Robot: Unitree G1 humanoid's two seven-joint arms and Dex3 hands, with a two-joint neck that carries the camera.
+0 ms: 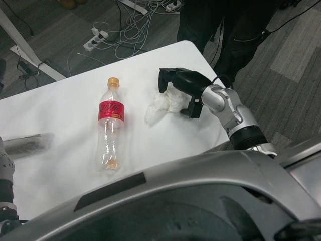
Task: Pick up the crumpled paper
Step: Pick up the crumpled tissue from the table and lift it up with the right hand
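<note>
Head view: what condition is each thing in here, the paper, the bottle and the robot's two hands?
crumpled paper: on the table, its right end under the right hand's fingers; not visibly lifted.
bottle: lying on its side, orange cap on, nearly empty.
right hand: arched over the paper, fingers curled down onto it; a full grip cannot be told.
left hand: out of sight; only the forearm shows at the left edge.
table: white, bearing paper and bottle.
</note>
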